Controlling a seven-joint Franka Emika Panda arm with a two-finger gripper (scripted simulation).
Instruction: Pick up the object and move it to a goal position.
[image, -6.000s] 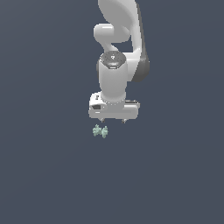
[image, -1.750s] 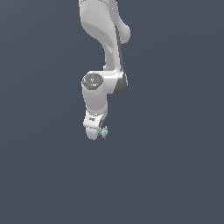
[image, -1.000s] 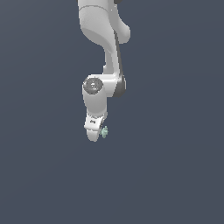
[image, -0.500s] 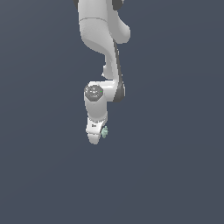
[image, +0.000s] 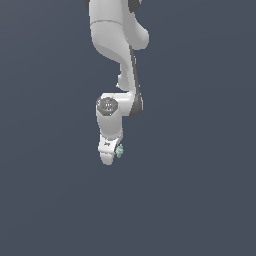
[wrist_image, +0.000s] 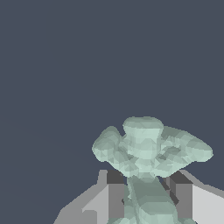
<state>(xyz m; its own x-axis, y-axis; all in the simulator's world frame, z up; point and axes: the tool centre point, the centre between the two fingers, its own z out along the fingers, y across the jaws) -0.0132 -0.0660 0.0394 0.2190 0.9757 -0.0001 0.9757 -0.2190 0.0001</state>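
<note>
Between the two dark pads at the tip of the end effector (wrist_image: 146, 192), the object (wrist_image: 148, 146) sits pinched by its narrow stem, so the end effector is clamped on it rather than standing apart. Seen from the exterior view, the end effector (image: 111, 156) hangs below the white arm (image: 117, 60) with the object (image: 120, 150) peeking out on the exterior view's right side of it, against a plain dark blue-grey ground; the object is still where it lay at the start.

By the look of it the grip is made and the lift and carry are still to come. No goal marker shows in either view, so how far remains is not clear. The next move calls for keeping the grip steady while lifting, as the hold is on a thin neck.

The object is pale mint-green, faceted and lumpy, with several knobbly lobes fanning out above the stem like a small cluster.
</note>
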